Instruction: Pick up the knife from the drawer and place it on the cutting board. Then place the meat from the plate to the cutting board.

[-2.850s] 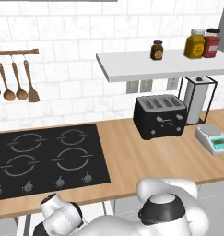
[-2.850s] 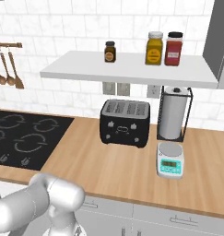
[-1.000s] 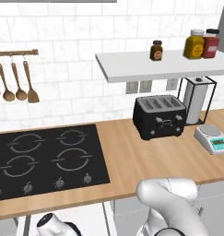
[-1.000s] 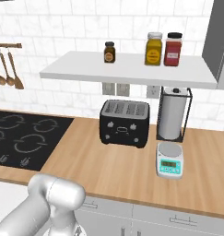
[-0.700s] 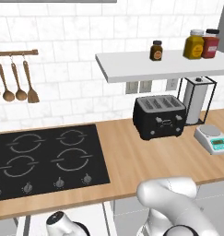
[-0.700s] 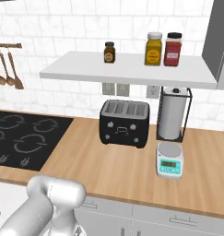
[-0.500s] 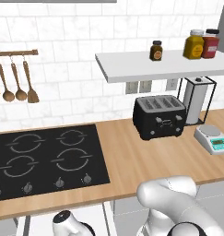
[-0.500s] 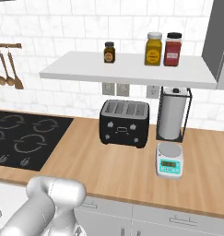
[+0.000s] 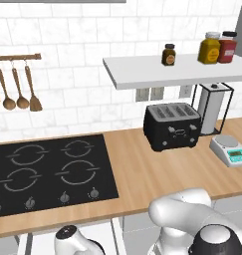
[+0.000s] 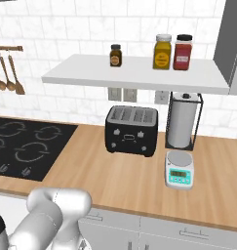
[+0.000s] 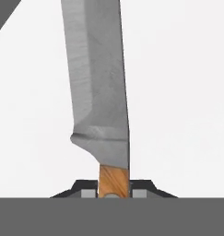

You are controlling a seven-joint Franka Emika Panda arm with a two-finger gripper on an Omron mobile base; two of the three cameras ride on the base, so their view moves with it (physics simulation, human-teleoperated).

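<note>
The two-finger gripper [image 11: 114,192] is clamped on the brown wooden handle of the kitchen knife [image 11: 100,92]; the dark finger tips [image 11: 81,188] sit tight against either side of the handle at the bottom of the hand view. The knife's long silver steel blade runs straight up that view from the handle, lying flat against the pale white floor of the drawer [image 11: 187,92]. A dark grey wedge shows at the top left corner of the same view; what it belongs to cannot be told.

In the left base view the white arm [image 9: 184,219] bends down below the front edge of the light wooden countertop [image 9: 157,172], and its hand end sits low at the bottom of the picture. On the countertop, the black four-ring hob [image 9: 48,172] lies to the left. A black four-slot toaster [image 9: 172,125] stands to the right of the hob, against the wall. A small white kitchen scale with a teal display [image 10: 180,168] sits near the toaster's right side, in front of a paper towel roll in a black wire holder [image 10: 182,121]. Above them a white wall shelf [image 10: 134,73] carries three jars: one small dark [image 10: 115,54], one yellow [image 10: 162,52], one red [image 10: 183,52]. Wooden spoons [image 9: 15,89] hang from a rail on the white tiled wall, above the hob.
</note>
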